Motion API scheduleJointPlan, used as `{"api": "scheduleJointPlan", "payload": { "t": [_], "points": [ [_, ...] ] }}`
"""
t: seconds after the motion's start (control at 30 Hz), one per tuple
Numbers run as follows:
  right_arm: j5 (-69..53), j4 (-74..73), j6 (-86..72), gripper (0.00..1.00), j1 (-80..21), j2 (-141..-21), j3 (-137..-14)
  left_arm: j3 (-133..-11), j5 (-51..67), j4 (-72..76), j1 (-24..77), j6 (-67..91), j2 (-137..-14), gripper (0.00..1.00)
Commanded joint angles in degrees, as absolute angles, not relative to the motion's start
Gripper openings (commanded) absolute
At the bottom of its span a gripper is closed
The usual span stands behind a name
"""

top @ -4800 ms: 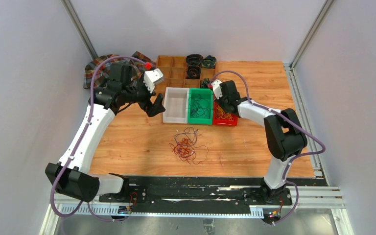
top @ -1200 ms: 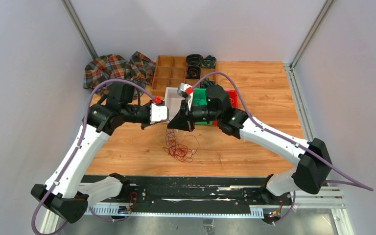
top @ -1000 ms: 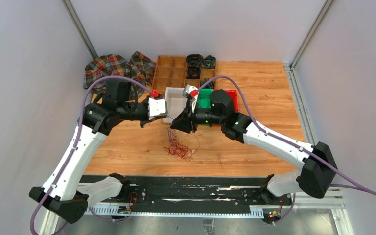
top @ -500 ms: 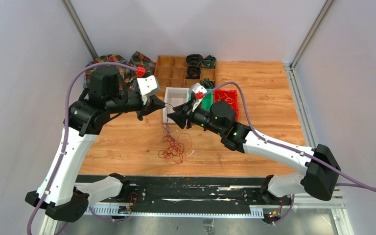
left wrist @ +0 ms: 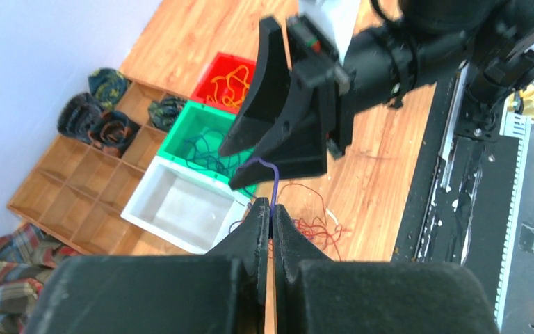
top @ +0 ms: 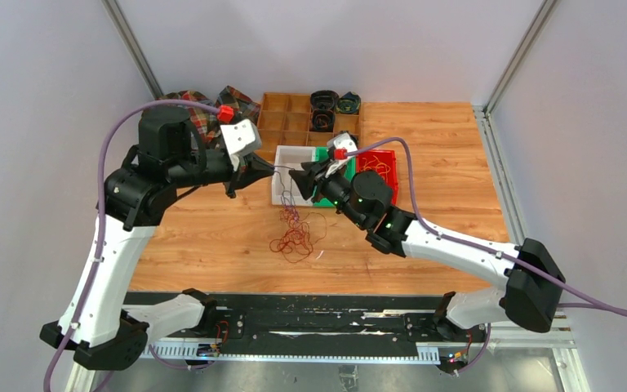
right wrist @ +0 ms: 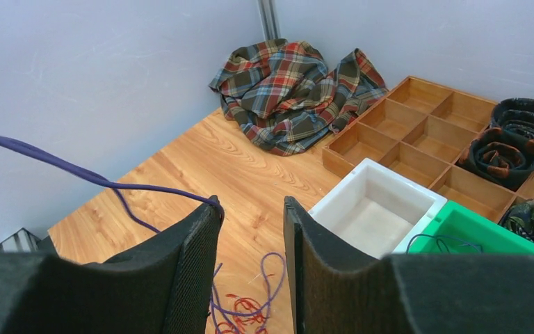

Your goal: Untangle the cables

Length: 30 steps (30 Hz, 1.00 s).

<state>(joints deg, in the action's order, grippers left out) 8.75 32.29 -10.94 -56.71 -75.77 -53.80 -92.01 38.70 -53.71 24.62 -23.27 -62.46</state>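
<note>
Pale grey walls on three sides of a light wooden tabletop (top: pixel 441 139), seen from above. At 12 o'clock on the table, a shallow wooden tray of square compartments (top: pixel 286 114); at 10 o'clock, a crumpled plaid cloth (top: pixel 237 98). Just toward 6 o'clock from the tray, three small containers in a row from 9 to 3 o'clock: a white plastic bin (right wrist: pixel 338 184), a green plastic bin (left wrist: pixel 193 120) with dark strands inside, and a red plastic bin (top: pixel 380 153) with yellow ones.

Near the table's centre, a loose tangle of thin red and dark purple cables (top: pixel 294 238), lying on the wood. Rising from it toward 12 o'clock, one dark purple strand (left wrist: pixel 276 182), lifted above the heap.

Left gripper (left wrist: pixel 271 207): black fingers clenched tight on that strand. Right gripper (right wrist: pixel 250 205): fingers parted, grasping nothing, with the strand merely hooked over the tip of one finger (right wrist: pixel 205 216). Both grippers nose to nose, close together, over the white bin in the overhead view.

Judged step: drawing the single purple strand out of the heap. To do it well:
- Hold the left pinch firm.
- Close the right fingers on the strand just beside the left ones, on a straight run and not across a loop.
- Draw apart slowly along the 9-to-3 line, with an eye on the heap below.
- Stop at any sign of red loops riding up with the strand.
- Re-grip lower rather than haul. Likely risk of a hard pull: springy wire cinched into a tighter knot.
</note>
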Motion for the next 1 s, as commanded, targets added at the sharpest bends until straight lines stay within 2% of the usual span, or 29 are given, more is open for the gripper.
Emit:
{"api": "scheduleJointPlan", "payload": {
  "t": [0.0, 0.57, 0.97],
  "points": [
    [13.3, 35.4, -10.8, 0.39, -58.6, -79.6, -56.3, -97.7, 41.3, -52.4, 25.2, -21.8, -63.6, 0.01],
    [13.9, 38.7, -13.1, 0.38, -59.0, -89.0, -48.5, -117.6, 43.4, -52.2, 25.2, -18.6, -68.3, 0.0],
    [13.5, 42.2, -16.9, 0.35, -59.3, -92.0, -38.8, -122.6, 33.2, -40.3, 25.2, -17.2, -67.8, 0.0]
  ]
}}
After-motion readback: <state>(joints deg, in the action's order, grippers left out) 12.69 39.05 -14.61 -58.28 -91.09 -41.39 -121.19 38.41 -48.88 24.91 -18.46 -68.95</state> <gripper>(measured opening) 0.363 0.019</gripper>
